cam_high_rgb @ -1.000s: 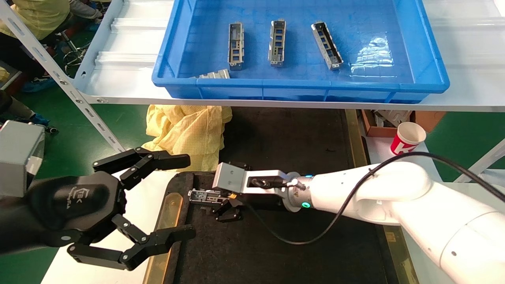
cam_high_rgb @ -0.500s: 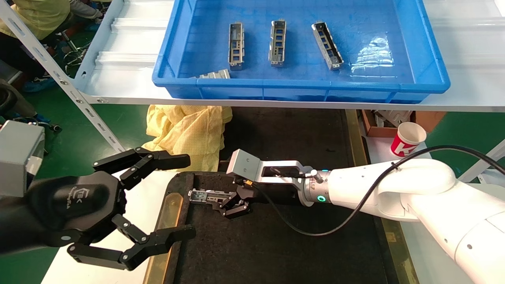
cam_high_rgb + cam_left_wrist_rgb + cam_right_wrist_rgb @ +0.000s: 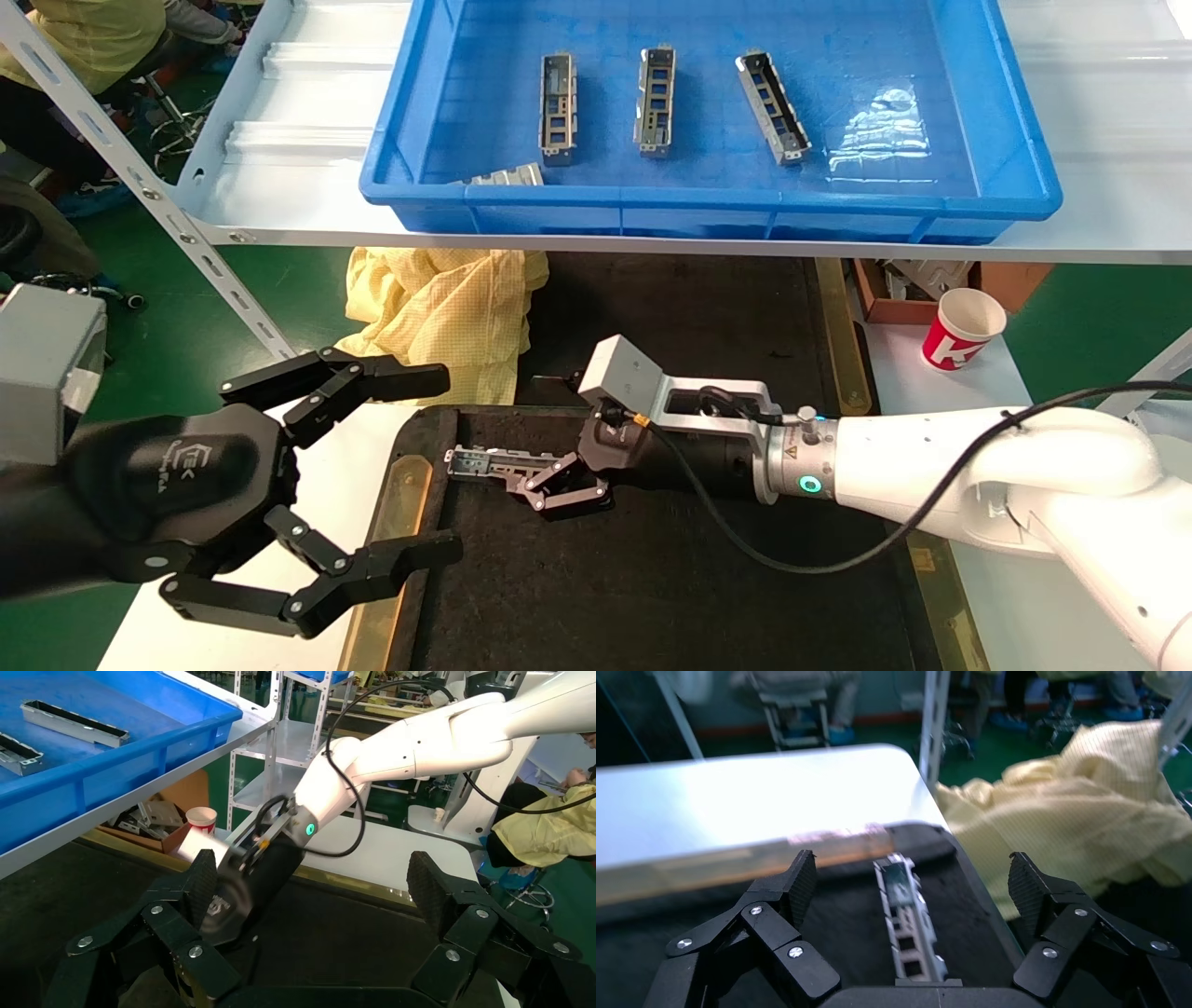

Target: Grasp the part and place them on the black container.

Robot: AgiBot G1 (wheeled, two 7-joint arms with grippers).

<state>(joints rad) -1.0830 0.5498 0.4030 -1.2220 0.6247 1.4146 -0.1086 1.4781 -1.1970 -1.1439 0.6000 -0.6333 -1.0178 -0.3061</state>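
One grey part (image 3: 489,461) lies flat on the black container (image 3: 652,578) near its far left corner. My right gripper (image 3: 545,483) is open around its right end, touching nothing. In the right wrist view the part (image 3: 907,924) lies on the container (image 3: 842,910), lengthwise between the spread fingers of the right gripper (image 3: 911,866). My left gripper (image 3: 441,464) is open and empty, parked at the container's left edge; it also shows in the left wrist view (image 3: 313,874). Several more parts (image 3: 655,100) lie in the blue bin (image 3: 1015,177).
The blue bin stands on a white shelf above the tray's far end. A yellow cloth (image 3: 447,308) is heaped at the far left of the tray. A red and white paper cup (image 3: 964,328) and a cardboard box (image 3: 894,289) stand at the right.
My right gripper has drawn back to the right, away from the part, which stays where it lay on the tray. The left arm has not moved.
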